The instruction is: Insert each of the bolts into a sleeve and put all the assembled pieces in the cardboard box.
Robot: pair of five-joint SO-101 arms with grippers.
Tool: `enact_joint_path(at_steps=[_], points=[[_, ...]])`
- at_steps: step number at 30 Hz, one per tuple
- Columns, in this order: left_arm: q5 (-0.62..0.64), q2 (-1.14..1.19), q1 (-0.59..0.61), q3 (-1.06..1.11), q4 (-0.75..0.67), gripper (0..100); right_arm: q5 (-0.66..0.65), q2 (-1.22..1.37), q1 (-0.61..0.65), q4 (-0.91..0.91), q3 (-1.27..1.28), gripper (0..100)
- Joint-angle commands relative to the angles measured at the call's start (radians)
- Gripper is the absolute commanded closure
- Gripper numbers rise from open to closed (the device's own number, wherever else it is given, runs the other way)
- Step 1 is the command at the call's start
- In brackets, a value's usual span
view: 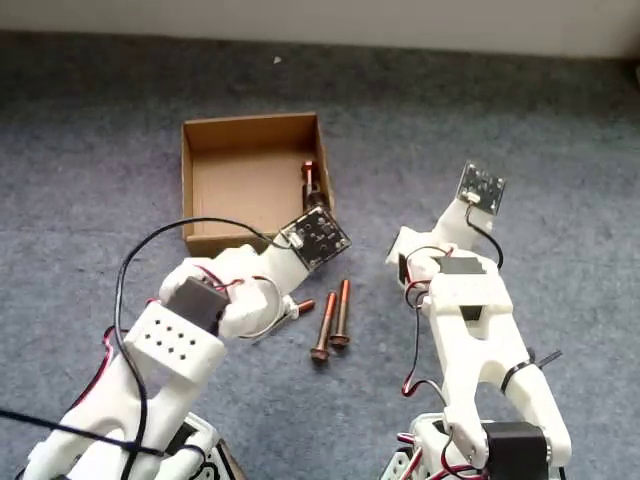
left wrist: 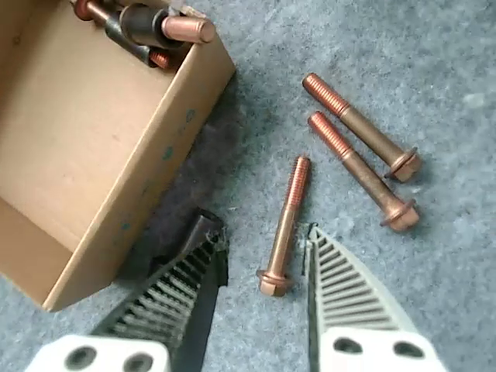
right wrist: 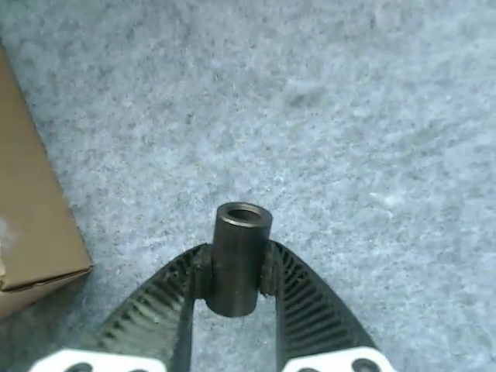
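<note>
In the left wrist view my left gripper (left wrist: 262,236) is open and low over the carpet, its fingers on either side of a copper bolt (left wrist: 285,229) lying flat. Two more bolts (left wrist: 360,128) (left wrist: 360,172) lie side by side just beyond. In the high view these bolts (view: 333,318) rest in front of the cardboard box (view: 250,235). My right gripper (right wrist: 236,267) is shut on a dark sleeve (right wrist: 240,244), held upright with its bore facing the camera, above bare carpet. Assembled pieces (left wrist: 147,23) lie in the box against its wall (view: 310,185).
The box (left wrist: 101,147) stands close beside my left gripper; one of its corners (right wrist: 31,225) is near the right gripper. Grey carpet (view: 520,120) covers the table. Both arms (view: 470,310) stand side by side at the near edge.
</note>
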State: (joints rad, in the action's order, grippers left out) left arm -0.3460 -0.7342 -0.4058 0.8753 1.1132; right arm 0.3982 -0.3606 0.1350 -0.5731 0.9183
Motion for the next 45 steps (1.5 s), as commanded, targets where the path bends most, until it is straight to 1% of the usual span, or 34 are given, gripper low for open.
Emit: enact_joint_path(at_steps=[1, 4, 6, 11, 16, 19, 24, 28, 31, 33, 38, 41, 44, 45], points=[[-0.006, 0.188, -0.030, -0.053, -0.123, 82, 0.006, -0.044, -0.013, 0.019, -0.007, 99.4], [-0.005, 0.317, -0.033, -0.054, -0.203, 82, 0.006, -0.044, -0.013, 0.019, -0.007, 99.4], [-0.005, 0.395, -0.035, -0.071, -0.219, 82, 0.006, -0.044, -0.013, 0.019, -0.007, 99.4], [-0.005, 0.576, -0.035, -0.173, -0.216, 88, 0.006, -0.044, -0.013, 0.019, -0.007, 99.4], [-0.003, 0.727, -0.035, -0.265, -0.213, 89, 0.005, -0.044, -0.013, 0.019, -0.007, 99.4], [-0.003, 0.777, -0.035, -0.325, -0.144, 89, 0.005, -0.044, -0.013, 0.019, -0.007, 99.4], [0.003, 0.789, -0.031, -0.386, -0.040, 89, 0.005, -0.044, -0.036, 0.019, -0.007, 99.4], [0.074, 0.788, -0.021, -0.469, 0.029, 89, 0.006, -0.044, -0.039, 0.019, -0.007, 99.4], [0.081, 0.763, -0.025, -0.519, 0.095, 89, 0.005, -0.044, -0.041, 0.019, -0.007, 99.4], [0.083, 0.727, -0.030, -0.516, 0.110, 89, 0.005, -0.044, -0.050, 0.019, -0.008, 99.4], [0.083, 0.662, -0.079, -0.427, 0.106, 88, 0.005, -0.044, -0.108, 0.019, -0.016, 99.4], [0.089, 0.661, -0.096, -0.383, 0.089, 82, 0.005, -0.044, -0.111, 0.019, -0.016, 99.4], [0.166, 0.662, -0.077, -0.335, 0.017, 78, 0.005, -0.044, -0.111, 0.019, -0.016, 99.4], [0.170, 0.662, -0.071, -0.323, -0.003, 78, 0.005, -0.044, -0.111, 0.019, -0.016, 99.4]])
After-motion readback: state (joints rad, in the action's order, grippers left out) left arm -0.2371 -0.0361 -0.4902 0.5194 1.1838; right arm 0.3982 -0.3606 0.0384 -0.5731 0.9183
